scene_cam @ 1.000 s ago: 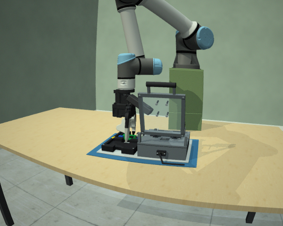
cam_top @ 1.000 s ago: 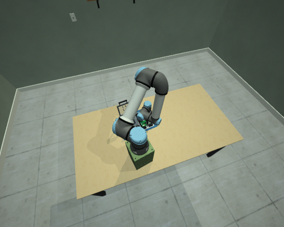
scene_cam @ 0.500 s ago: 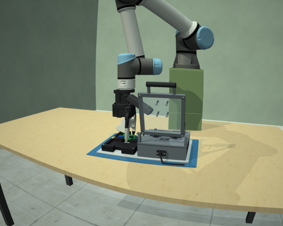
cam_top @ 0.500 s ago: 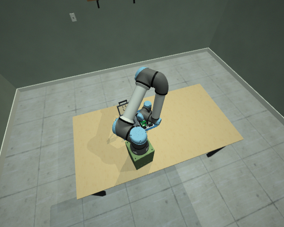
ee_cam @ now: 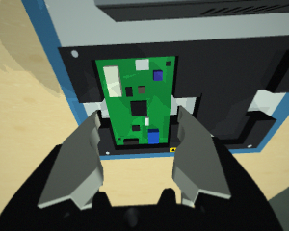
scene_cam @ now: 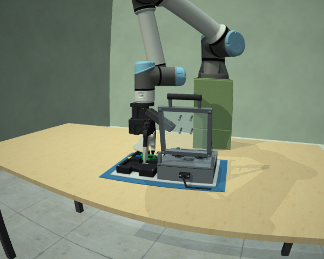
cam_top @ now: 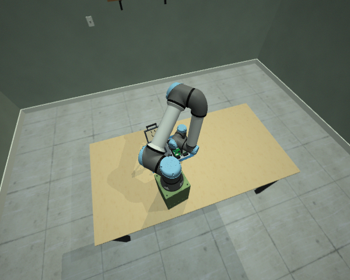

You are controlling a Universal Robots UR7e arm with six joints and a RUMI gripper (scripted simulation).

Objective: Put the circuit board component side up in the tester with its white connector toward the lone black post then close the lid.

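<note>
The green circuit board lies flat in the black tray, component side up, with its white connector at the far left end. My gripper is open and empty, with its two grey fingers on either side of the board's near end, down at the tray. In the exterior view the gripper reaches down to the tray, just left of the grey tester. The tester's clear lid stands upright and open.
Tray and tester sit on a blue mat on the wooden table. The lid's black handle is close beside my wrist. The arm's green base block stands behind the tester. A black cable lies at the tester's front.
</note>
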